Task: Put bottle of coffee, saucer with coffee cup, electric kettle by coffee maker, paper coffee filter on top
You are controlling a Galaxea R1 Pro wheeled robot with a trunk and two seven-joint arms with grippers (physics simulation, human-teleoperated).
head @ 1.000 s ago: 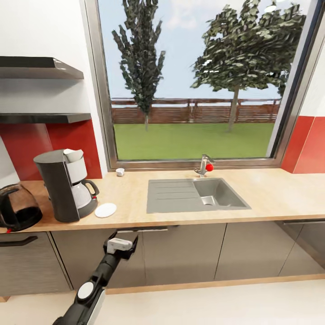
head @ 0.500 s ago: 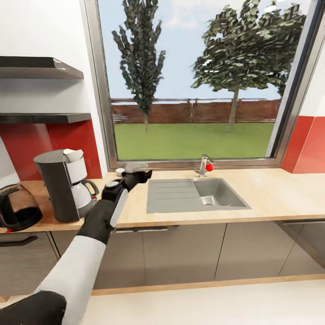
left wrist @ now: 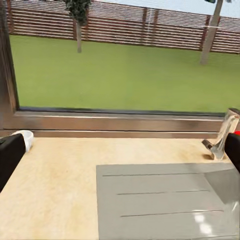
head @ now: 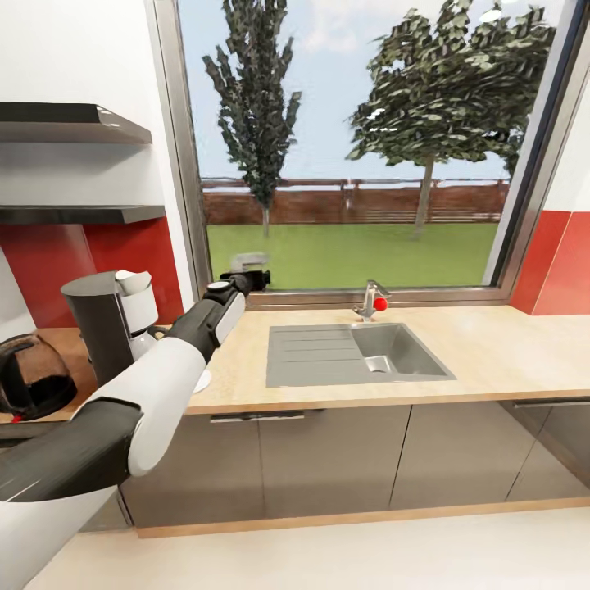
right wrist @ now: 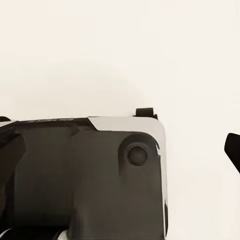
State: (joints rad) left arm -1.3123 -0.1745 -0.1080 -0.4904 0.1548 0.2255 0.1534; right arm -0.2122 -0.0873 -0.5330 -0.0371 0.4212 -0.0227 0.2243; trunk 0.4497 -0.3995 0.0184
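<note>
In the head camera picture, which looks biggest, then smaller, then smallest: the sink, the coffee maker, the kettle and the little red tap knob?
1. sink
2. coffee maker, partly behind the left arm
3. electric kettle, cut off at the picture's edge, so its place against the coffee maker is unsure
4. red tap knob

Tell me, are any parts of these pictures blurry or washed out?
Head view: the left hand is smeared against the window, while the sink looks sharp. Left wrist view: a pale sheen crosses the sink's corner. Right wrist view: the background is plain, featureless white.
</note>
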